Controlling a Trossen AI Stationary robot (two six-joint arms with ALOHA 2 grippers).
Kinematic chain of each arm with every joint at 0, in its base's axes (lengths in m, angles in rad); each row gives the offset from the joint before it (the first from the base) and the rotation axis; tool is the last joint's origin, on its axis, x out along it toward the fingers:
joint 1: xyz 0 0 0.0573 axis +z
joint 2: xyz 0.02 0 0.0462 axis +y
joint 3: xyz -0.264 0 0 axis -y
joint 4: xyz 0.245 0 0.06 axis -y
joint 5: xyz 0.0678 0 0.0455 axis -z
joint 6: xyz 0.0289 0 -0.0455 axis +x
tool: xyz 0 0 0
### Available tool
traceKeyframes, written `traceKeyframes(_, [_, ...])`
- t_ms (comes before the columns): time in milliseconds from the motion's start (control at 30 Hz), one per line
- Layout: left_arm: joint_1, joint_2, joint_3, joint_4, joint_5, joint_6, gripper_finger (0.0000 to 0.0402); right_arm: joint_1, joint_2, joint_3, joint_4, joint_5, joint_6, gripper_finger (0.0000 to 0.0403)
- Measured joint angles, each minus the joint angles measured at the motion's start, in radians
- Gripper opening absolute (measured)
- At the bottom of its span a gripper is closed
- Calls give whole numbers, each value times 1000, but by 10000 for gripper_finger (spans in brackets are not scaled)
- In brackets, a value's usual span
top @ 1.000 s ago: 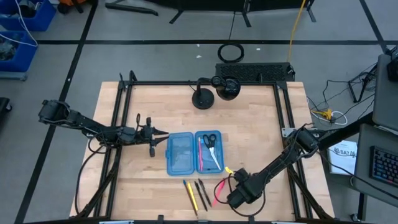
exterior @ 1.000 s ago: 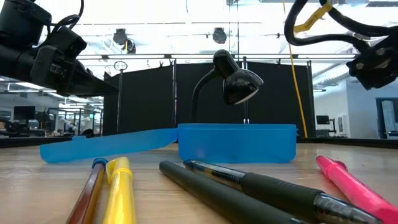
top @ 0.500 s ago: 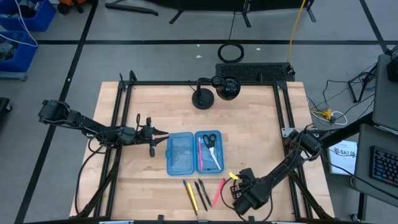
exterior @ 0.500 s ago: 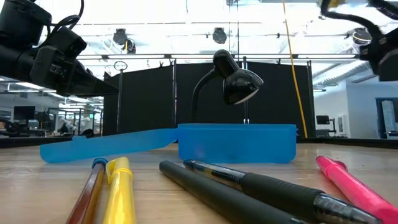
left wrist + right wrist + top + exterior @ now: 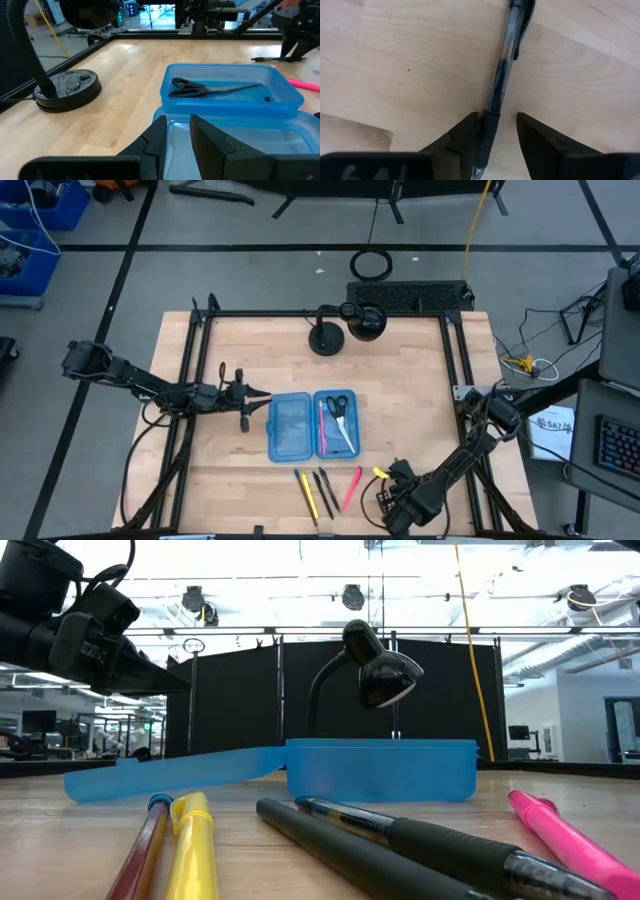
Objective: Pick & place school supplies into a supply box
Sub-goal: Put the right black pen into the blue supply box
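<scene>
The supply box [image 5: 310, 425] lies open on the table, its shallow half [image 5: 170, 772] to the left and its deep half [image 5: 227, 95] holding the scissors [image 5: 200, 90] and a pink pen [image 5: 322, 425]. Near of it lie an orange pen [image 5: 140, 860], a yellow one [image 5: 195, 850], a black one [image 5: 340, 850], a clear pen with a black grip [image 5: 500, 85] and a pink one [image 5: 570, 840]. My right gripper [image 5: 497, 142] is open above the table's near right; another clear pen shows between its fingers. My left gripper [image 5: 177, 140], open by a narrow gap, hovers at the box's left edge [image 5: 262, 394].
A black desk lamp [image 5: 330, 330] stands at the table's far middle, its head [image 5: 385, 675] showing behind the box. Black frame rails [image 5: 190, 380] run along the table's left, right and far sides. Bare wood lies left and right of the box.
My right gripper has drawn back toward the table's near right corner and has left the low view's upper right. The pens and the box lie as before. My left arm has kept still.
</scene>
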Motion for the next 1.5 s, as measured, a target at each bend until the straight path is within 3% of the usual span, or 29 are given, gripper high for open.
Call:
traceKeyframes(133, [0,0,0,0,0,-11,88,-2,11,0,10,-2,-67,101])
traceKeyframes(267, [0,0,0,0,5,-19,88,-3,12,-36,55,-1,-92,31])
traceKeyframes(533, [0,0,0,0,43,-38,88,-1,-20,-52,72,11,-94,25])
traceKeyframes(733, [0,0,0,-6,46,-55,88,12,-129,-59,129,150,-103,25])
traceKeyframes(900, [-2,0,0,-14,51,-56,88,9,-224,-57,124,360,-102,25])
traceKeyframes(1033, [-2,0,0,-14,51,-58,88,-38,-301,-55,126,537,-151,25])
traceKeyframes(1133, [-2,0,0,-14,51,-59,88,-107,-338,-55,126,597,-203,25])
traceKeyframes(1300, [-2,0,0,-14,52,-60,88,-266,-395,-53,223,576,-406,25])
traceKeyframes(1500, [-2,0,0,-14,52,-64,88,-468,-378,-52,455,402,-686,26])
